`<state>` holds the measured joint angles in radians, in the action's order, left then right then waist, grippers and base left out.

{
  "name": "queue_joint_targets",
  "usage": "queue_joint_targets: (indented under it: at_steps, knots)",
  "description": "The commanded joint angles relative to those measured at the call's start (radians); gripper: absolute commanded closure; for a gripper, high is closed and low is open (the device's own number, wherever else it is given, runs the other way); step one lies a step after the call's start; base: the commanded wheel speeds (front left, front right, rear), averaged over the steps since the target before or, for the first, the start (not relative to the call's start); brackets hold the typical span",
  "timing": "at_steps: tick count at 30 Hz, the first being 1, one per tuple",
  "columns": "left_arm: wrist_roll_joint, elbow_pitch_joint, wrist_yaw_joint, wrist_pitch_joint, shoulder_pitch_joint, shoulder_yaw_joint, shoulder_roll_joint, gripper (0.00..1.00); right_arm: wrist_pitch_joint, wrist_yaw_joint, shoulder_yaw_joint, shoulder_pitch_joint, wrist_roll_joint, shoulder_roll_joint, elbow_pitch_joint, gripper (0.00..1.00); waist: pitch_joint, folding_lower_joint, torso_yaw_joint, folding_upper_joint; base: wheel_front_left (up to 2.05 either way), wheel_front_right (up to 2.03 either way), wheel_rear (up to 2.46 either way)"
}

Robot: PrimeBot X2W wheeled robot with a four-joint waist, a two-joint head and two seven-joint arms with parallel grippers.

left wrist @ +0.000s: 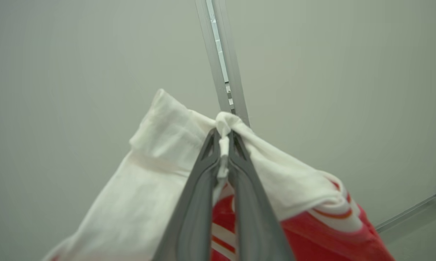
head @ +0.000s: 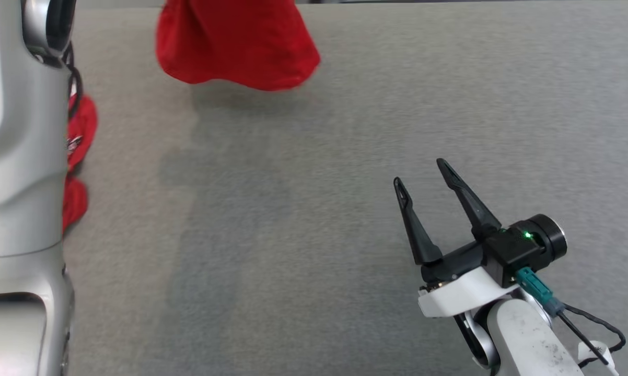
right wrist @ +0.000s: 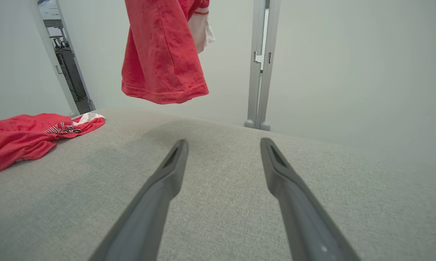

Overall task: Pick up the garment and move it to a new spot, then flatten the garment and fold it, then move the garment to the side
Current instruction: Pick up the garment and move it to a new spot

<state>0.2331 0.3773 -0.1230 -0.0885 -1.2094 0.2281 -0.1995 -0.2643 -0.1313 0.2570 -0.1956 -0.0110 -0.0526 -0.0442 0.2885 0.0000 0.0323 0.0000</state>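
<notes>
Right gripper point(head: 420, 171) low over the grey table point(head: 314, 219), fingers spread wide, nothing between them. Second red shirt point(right wrist: 25, 139) lies crumpled at the table's left. Farther out, the garment point(right wrist: 160, 54) hangs clear of the table, shadow beneath, its white edge pinched tight in the left gripper point(left wrist: 224, 133).

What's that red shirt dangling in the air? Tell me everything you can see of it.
The hanging garment is a soft red shirt with white parts and red-and-white striped trim. The left gripper is shut on a bunched white fold, so the shirt droops limp and creased, its stitched hem lowest and lifted clear above the grey table. Nothing else visibly touches it.
</notes>
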Motion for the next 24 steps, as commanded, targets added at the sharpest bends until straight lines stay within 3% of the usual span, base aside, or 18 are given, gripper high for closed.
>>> queue_joint_targets:
  at_steps: [1, 7, 13, 24]
  knots:
    - [0.024, -0.011, 0.007, -0.016, 0.023, -0.005, 0.015, 1.00, 0.000, 0.001, 0.003, 0.012, -0.016, 0.001, -0.004, 0.00, -0.086, 0.0000, -0.191, 0.0000, 0.00, 0.00, 0.00]
    - [0.055, 0.014, 0.019, -0.024, 0.037, 0.023, 0.085, 1.00, 0.000, 0.001, 0.024, 0.022, -0.072, 0.002, -0.002, 0.00, -0.112, 0.0000, -0.327, 0.0000, 0.00, 0.00, 0.00]
    - [0.059, 0.066, 0.025, 0.036, 0.075, 0.085, 0.126, 1.00, 0.000, 0.001, 0.017, 0.030, -0.077, 0.002, 0.004, 0.00, -0.119, 0.0000, -0.399, 0.0000, 0.00, 0.00, 0.00]
    - [0.131, 0.107, 0.018, 0.232, 0.448, 0.244, 0.144, 1.00, 0.000, 0.001, -0.046, 0.060, -0.036, 0.003, 0.022, 0.00, -0.055, 0.0000, -0.369, 0.0000, 0.00, 0.00, 0.00]
